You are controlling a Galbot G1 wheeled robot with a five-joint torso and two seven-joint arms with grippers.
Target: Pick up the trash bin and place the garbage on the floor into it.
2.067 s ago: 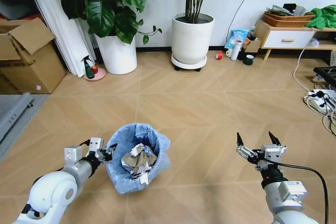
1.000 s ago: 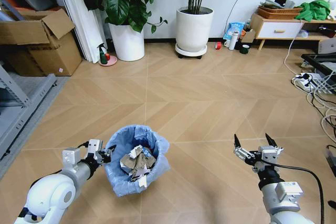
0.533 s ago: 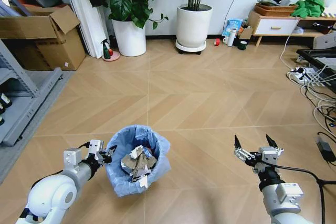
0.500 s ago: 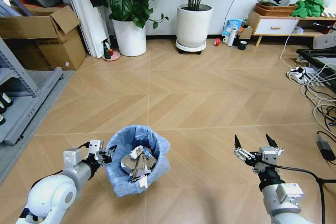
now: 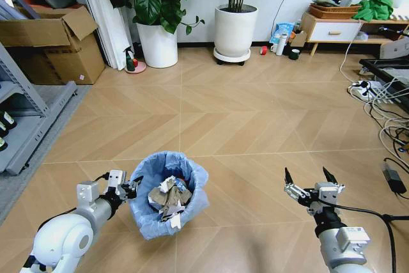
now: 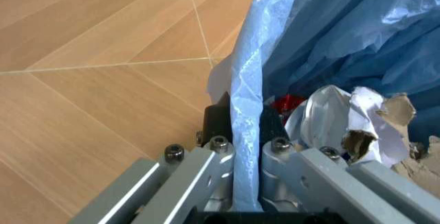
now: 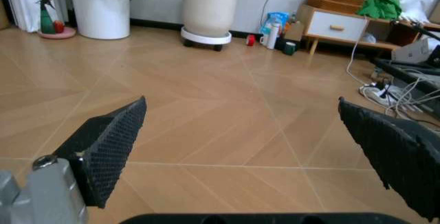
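Left gripper (image 6: 246,147) has its jaws pressed together on the ruffled blue liner and rim of the trash bin (image 5: 167,191), one jaw outside the wall, one inside. In the head view the left gripper (image 5: 126,187) sits at the bin's left rim, low in front of the robot, the arm bent in from the left. Can't tell whether the bin is lifted or resting on the floor (image 5: 255,119).

Right gripper (image 5: 313,184) is held out front-right, well apart from the bin, jaws spread wide with nothing between them; the right wrist view shows its two dark pads (image 7: 110,144) far apart over bare floor.

The bin holds garbage (image 5: 167,199): crumpled white tissue, torn brown card scraps, and something red (image 6: 287,102) tucked by the liner in the left wrist view.

Progress judgement: the bin is grasped and the collecting looks largely done, since it is filled and no loose litter shows on the open floor nearby. Small items stand far off by the white plant pot (image 5: 235,29) and the sideboard (image 5: 332,31): a blue snack bag (image 5: 287,30), a red roll (image 5: 263,50), a dark mug (image 5: 294,54); too small to judge as litter. What's left, if anything, is a check for leftover scraps.
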